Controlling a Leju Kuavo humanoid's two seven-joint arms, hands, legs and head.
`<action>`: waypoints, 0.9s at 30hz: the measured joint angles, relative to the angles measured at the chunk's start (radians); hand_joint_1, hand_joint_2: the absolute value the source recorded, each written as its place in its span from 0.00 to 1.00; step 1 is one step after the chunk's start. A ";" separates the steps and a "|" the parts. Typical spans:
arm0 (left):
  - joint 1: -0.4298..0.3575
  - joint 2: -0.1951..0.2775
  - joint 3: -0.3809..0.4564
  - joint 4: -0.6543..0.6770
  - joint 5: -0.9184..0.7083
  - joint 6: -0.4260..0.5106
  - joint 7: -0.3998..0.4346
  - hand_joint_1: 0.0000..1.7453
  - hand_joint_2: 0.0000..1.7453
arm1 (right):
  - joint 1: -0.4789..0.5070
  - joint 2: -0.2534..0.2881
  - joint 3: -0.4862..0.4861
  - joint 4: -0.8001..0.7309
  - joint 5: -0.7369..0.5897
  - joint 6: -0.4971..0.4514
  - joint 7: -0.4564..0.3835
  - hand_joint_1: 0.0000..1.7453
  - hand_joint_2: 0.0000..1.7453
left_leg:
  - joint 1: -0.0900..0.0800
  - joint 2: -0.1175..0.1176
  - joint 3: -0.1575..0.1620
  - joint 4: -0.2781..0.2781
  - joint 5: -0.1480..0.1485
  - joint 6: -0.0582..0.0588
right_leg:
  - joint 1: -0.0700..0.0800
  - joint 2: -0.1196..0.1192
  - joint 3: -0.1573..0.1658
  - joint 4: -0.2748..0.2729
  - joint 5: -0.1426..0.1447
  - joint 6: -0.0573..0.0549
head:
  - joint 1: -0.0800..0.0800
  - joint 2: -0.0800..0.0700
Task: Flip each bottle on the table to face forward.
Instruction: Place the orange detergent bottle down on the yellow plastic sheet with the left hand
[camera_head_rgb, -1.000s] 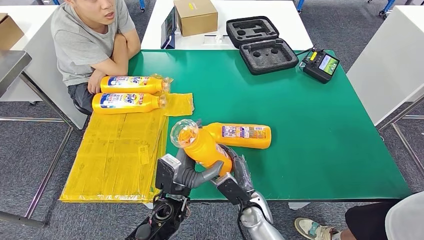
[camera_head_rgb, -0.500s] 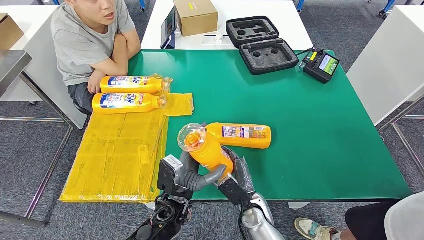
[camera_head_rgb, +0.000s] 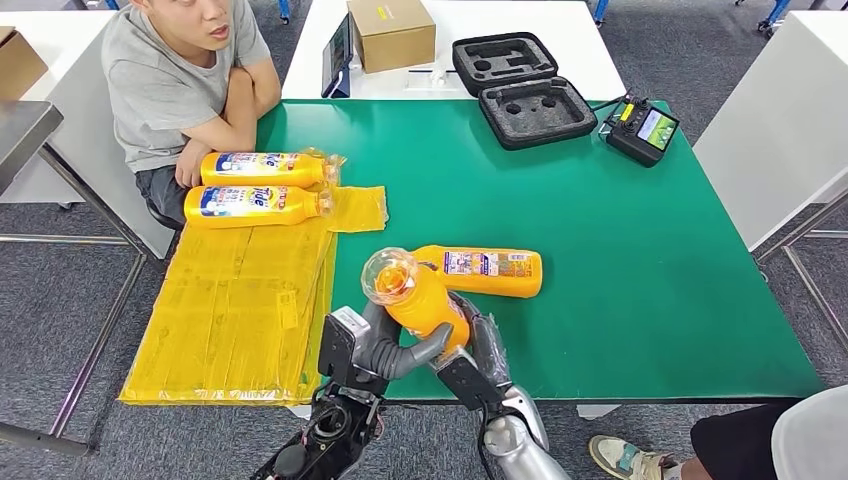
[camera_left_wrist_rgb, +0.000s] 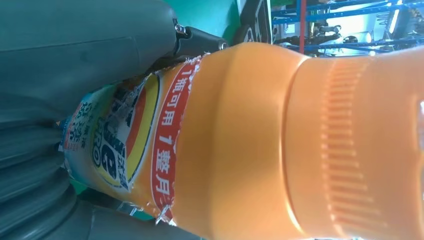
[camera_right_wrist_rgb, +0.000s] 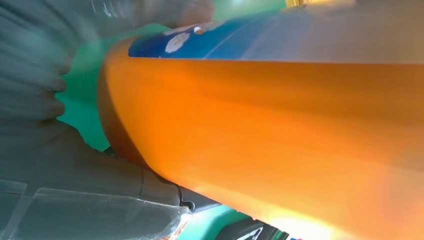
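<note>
Even overhead light is filling the head view; shadows are lying soft and short. Glare is sitting on the held bottle's clear cap (camera_head_rgb: 390, 275). Right wrist view is smearing with blur, and bright light is bleeding in at one corner. Left wrist view is reading sharper, label text legible.

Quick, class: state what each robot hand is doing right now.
Left hand: holding the orange bottle from its left side.
Right hand: holding the same bottle from its right side.
</note>
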 joint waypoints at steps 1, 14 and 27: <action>-0.003 0.000 -0.001 0.003 0.001 0.000 0.001 0.98 1.00 | 0.000 0.000 0.000 0.000 0.000 0.000 0.000 1.00 1.00 | 0.000 0.000 0.000 0.000 0.000 0.000 | 0.000 0.000 0.000 0.000 0.000 0.000 | 0.000 0.000; -0.020 -0.006 -0.003 0.016 -0.149 0.177 -0.030 1.00 1.00 | -0.023 0.008 0.032 -0.004 0.016 0.043 0.058 0.65 1.00 | 0.000 0.000 0.000 0.000 0.000 0.000 | 0.000 0.000 0.000 0.000 0.000 0.000 | 0.000 0.000; -0.010 -0.006 0.045 -0.011 -0.194 0.217 -0.030 1.00 1.00 | -0.032 0.014 0.054 0.009 -0.023 0.084 0.052 0.00 1.00 | 0.000 0.000 0.000 0.000 0.000 0.000 | 0.000 0.000 0.000 0.000 0.000 0.000 | 0.000 0.000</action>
